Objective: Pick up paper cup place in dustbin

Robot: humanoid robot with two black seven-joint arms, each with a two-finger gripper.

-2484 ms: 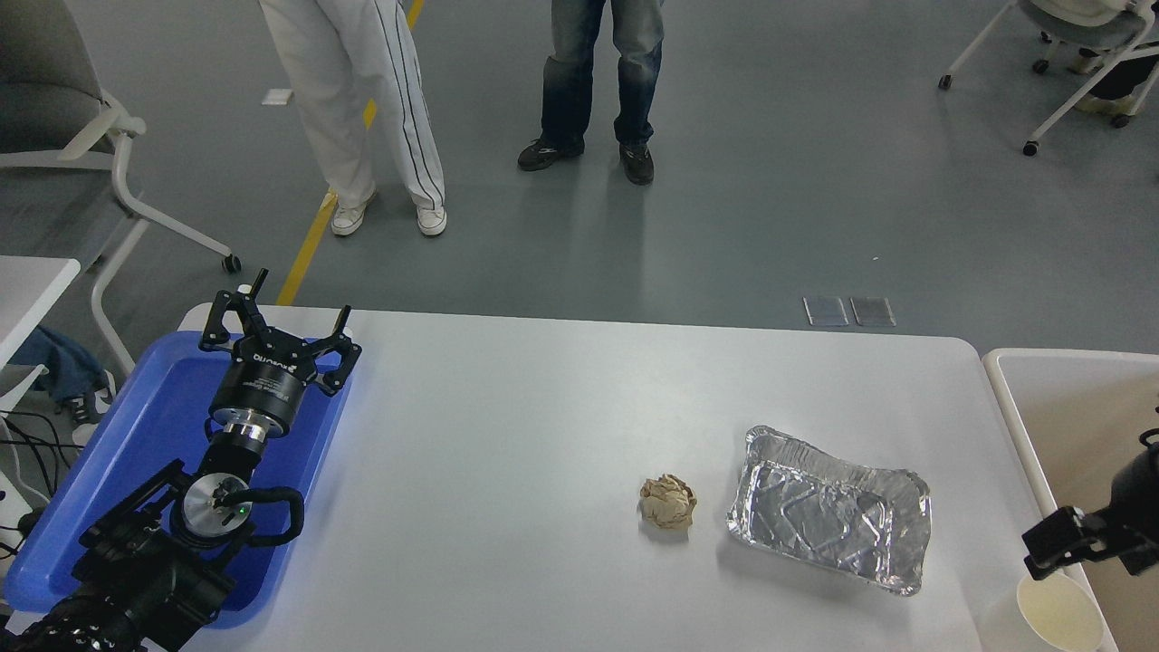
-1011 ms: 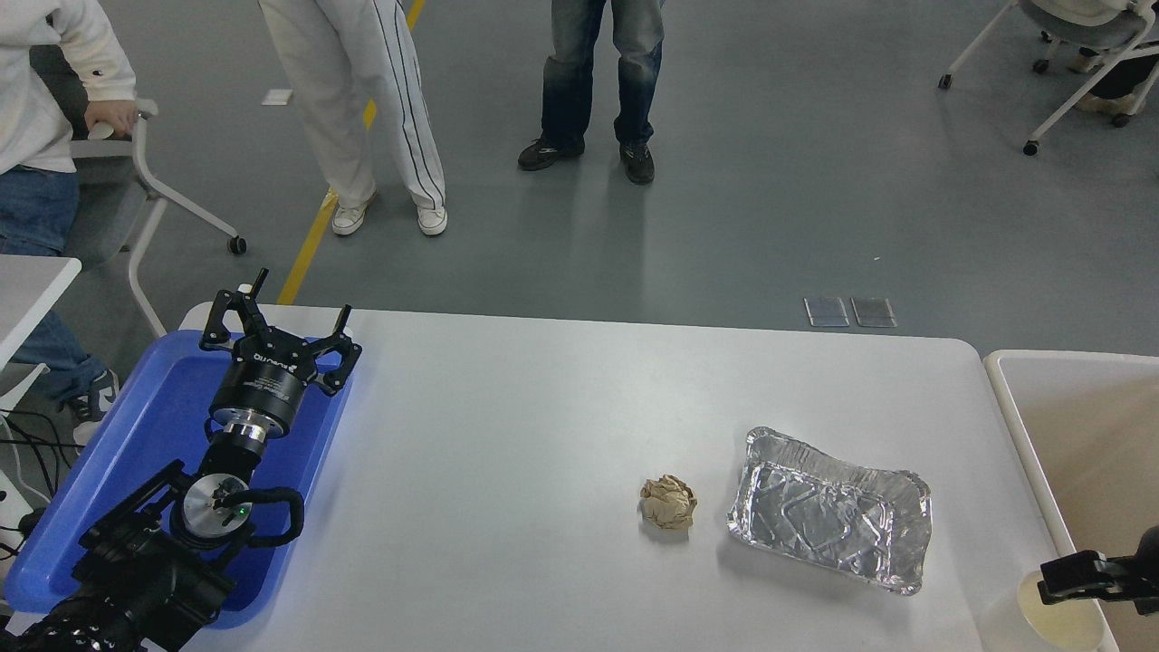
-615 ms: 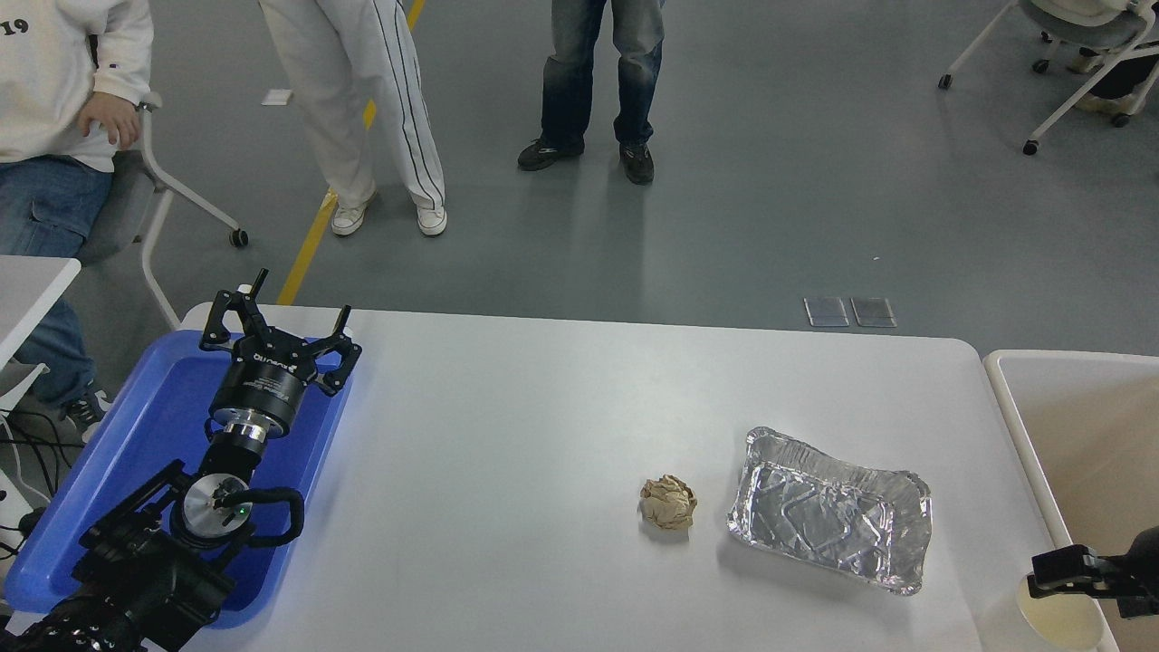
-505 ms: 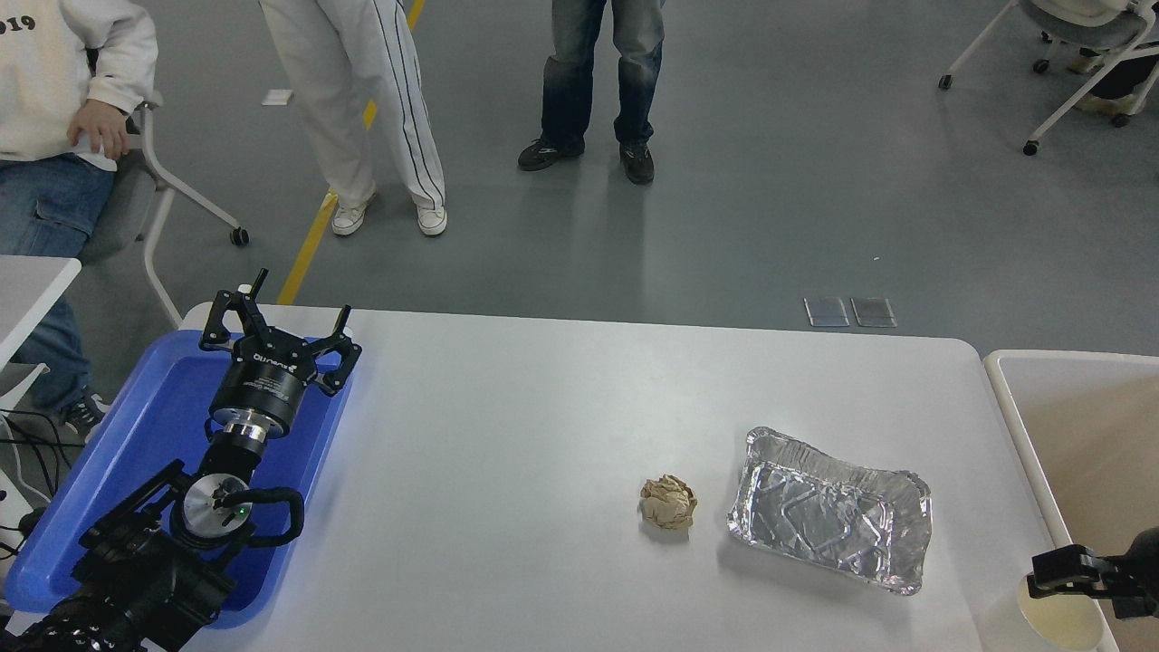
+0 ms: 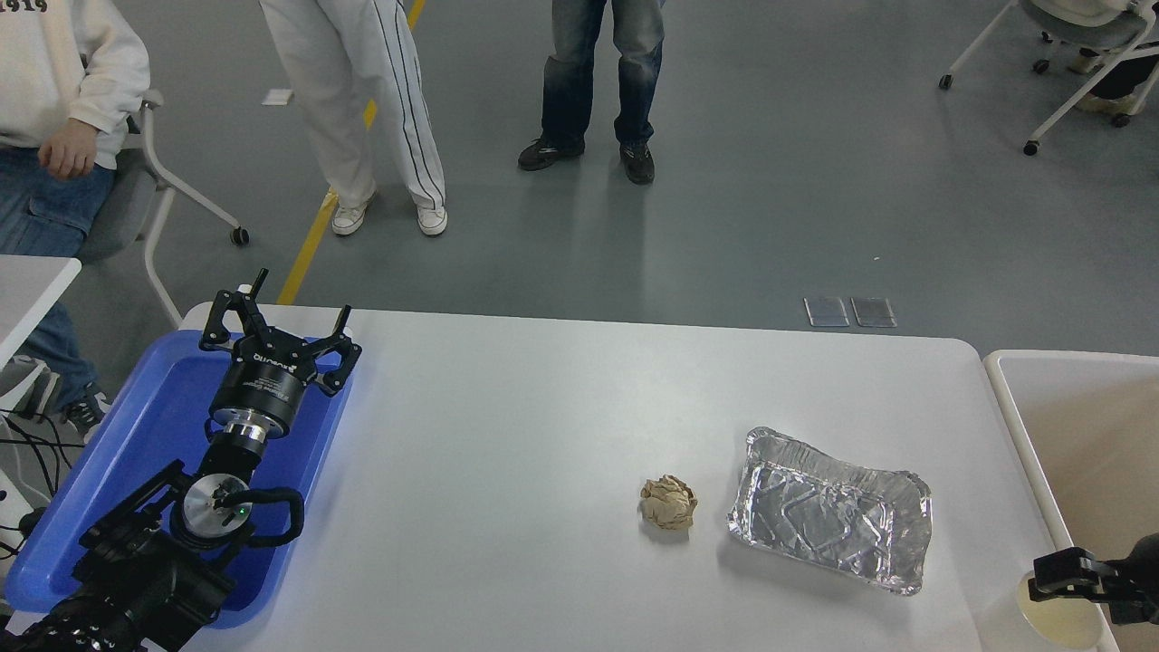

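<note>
Because the paper cup (image 5: pixel 1058 619) sits at the table's (image 5: pixel 543 407) near right corner beside the dustbin (image 5: pixel 1019 426), the right end effector (image 5: pixel 1055 574) is positioned at its rim; closure cannot be judged.

A grey, smooth floor (image 5: pixel 779 190) fills the room beyond a white table (image 5: pixel 543 407) with rounded corners. A yellow line (image 5: pixel 312 240) runs across the floor at left. Two people stand on the far side, one in white striped trousers (image 5: pixel 362 100), one in blue jeans (image 5: pixel 602 63). A third person in a white sweatshirt (image 5: pixel 63 63) is at a wheeled grey chair (image 5: pixel 158 199) at upper left. More white-framed wheeled chairs (image 5: pixel 1073 54) stand at upper right. Two small clear plates (image 5: pixel 849 311) lie on the floor.
</note>
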